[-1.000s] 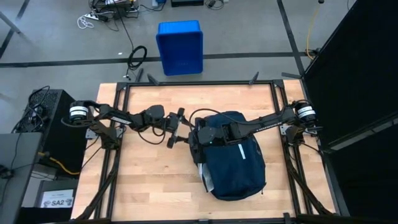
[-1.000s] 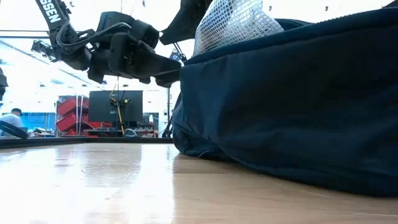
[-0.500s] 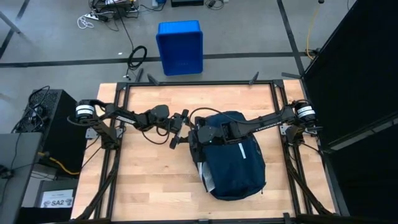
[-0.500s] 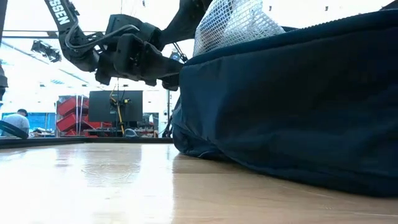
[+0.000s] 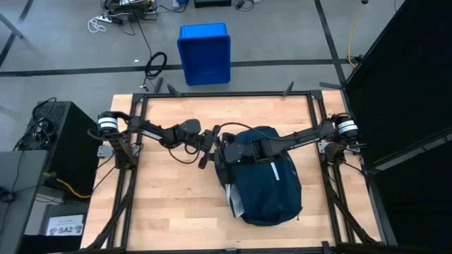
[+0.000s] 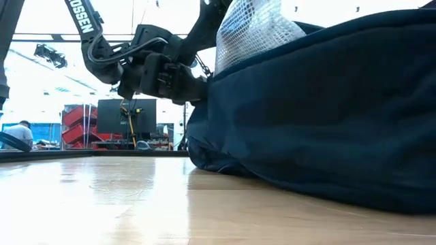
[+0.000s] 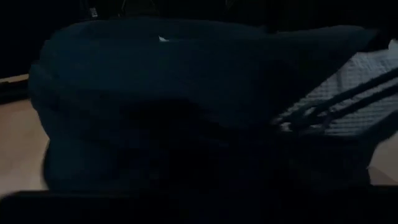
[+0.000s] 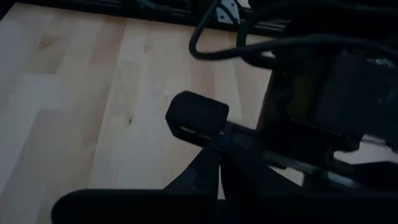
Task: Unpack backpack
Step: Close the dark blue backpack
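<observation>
**Both grippers at the backpack's upper left edge**

The backpack (image 5: 265, 175) is lying on its side on the right half of the wooden table (image 5: 169, 204), its dark navy fabric rounded and slack, with a white stripe showing on top. A white mesh panel (image 6: 255, 30) is standing up out of its upper edge in the low view.

The left gripper (image 5: 212, 147) is reaching in from the left and pressing against the bag's upper left edge, at the opening. Its 2 fingers are sitting right against the fabric, and whether they are pinching it or merely touching it cannot be told. The left wrist view is filled with the bag's dark side and a strip of the mesh.

The right gripper (image 5: 224, 153) is lying across the top of the bag from the right, jaws together, just beside the left gripper at the same edge.

A blue bin (image 5: 204, 53) is sitting on the floor beyond the table.
</observation>
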`<state>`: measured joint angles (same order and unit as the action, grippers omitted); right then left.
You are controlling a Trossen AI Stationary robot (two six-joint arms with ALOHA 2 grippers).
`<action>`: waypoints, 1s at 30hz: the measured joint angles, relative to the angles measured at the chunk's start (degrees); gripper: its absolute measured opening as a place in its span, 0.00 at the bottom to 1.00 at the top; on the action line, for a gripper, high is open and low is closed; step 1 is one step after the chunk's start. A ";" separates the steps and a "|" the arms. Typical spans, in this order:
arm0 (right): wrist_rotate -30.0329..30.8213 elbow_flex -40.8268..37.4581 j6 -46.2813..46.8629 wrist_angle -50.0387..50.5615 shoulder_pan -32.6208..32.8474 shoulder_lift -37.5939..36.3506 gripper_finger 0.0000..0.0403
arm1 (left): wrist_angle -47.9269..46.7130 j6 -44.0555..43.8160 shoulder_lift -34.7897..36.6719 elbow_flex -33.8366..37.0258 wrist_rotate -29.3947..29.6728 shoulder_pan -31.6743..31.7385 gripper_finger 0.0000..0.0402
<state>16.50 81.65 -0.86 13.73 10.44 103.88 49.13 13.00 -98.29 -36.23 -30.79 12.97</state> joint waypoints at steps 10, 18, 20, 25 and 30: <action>1.84 0.00 4.81 5.10 2.44 0.00 0.00 | -1.31 1.43 0.36 0.00 -1.83 1.64 0.00; 1.71 -0.02 11.46 7.33 7.37 0.00 0.00 | -0.50 0.42 0.41 0.00 -2.34 2.00 0.00; 1.82 -0.02 13.63 7.84 8.53 0.00 0.00 | -0.26 -0.14 0.42 0.00 -2.49 2.10 0.00; 1.64 -0.02 18.35 8.33 11.24 0.00 0.00 | 0.97 -1.81 0.42 0.02 -4.15 2.15 0.00; 3.56 -0.02 23.28 10.71 13.61 0.00 0.00 | 2.21 -3.17 0.42 0.02 -6.38 2.21 0.00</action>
<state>20.06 81.62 22.42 24.44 24.04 103.88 51.34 9.83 -97.86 -36.21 -37.18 15.18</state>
